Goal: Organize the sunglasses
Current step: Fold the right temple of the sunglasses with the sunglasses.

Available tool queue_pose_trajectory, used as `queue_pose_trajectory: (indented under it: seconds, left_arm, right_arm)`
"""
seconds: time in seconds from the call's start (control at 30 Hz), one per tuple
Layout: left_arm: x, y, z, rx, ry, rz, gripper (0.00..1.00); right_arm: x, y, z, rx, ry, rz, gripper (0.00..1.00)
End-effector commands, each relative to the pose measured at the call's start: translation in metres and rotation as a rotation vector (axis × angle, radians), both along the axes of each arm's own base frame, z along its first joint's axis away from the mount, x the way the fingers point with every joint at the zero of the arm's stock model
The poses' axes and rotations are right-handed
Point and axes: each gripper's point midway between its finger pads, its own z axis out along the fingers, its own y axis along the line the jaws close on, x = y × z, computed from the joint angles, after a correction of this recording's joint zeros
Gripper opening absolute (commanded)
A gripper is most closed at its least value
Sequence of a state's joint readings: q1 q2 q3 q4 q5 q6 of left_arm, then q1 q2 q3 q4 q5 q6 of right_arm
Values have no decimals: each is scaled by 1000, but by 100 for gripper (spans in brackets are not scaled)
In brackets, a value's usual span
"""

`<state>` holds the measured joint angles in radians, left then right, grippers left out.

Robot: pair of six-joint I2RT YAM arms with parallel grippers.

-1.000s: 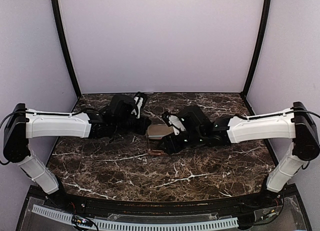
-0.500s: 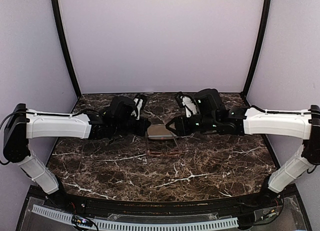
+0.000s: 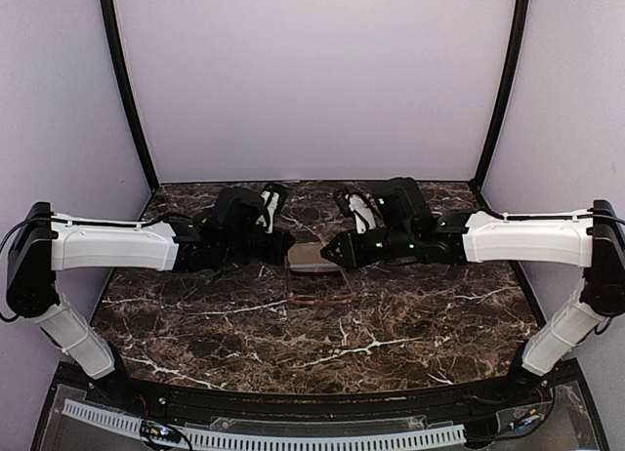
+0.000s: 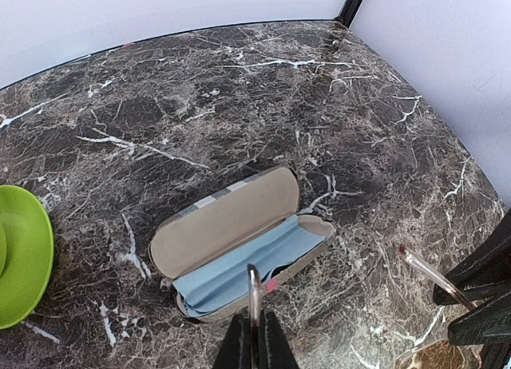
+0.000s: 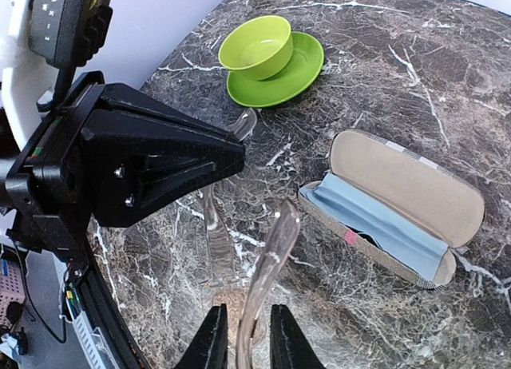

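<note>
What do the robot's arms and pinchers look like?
The left arm and right arm each have a smooth white shell, with chunky black joints at both ends. Thin black cables loop by the shoulders. Tiny green lights glow near the right wrist. The left gripper and right gripper are black, with slim wedge-shaped fingers.

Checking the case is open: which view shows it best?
Left wrist: case lies central, whole, lid open, blue cloth inside. Right wrist also shows it open, off to the side. Top view: partly hidden.
</note>
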<state>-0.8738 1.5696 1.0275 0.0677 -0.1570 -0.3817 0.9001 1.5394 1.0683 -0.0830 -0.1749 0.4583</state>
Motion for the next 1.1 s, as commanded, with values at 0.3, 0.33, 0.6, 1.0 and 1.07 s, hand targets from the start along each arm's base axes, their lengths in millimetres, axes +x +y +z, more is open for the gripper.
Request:
queue_pose_trajectory:
  seconds: [0.3,0.33,0.6,1.0,1.07]
  left_arm:
    - [-3,-2,21,-57,-32,-1,0]
    - [-2,-2,21,-58,-32,0,0]
    - [-1,-3,27,-71,-46,3,0]
    - [-1,-2,23,-75,-39,12,0]
    - [0,-2,23,-74,-41,15,0]
  right_arm:
    - [4,12,7,49,-8,22,7]
    - [4,13,4,42,-5,23,6]
    - [-4,21,-23,-12,32,56,5]
    - [-24,48,-47,38,99,129,12]
    - [-27,52,-52,47,114,136,13]
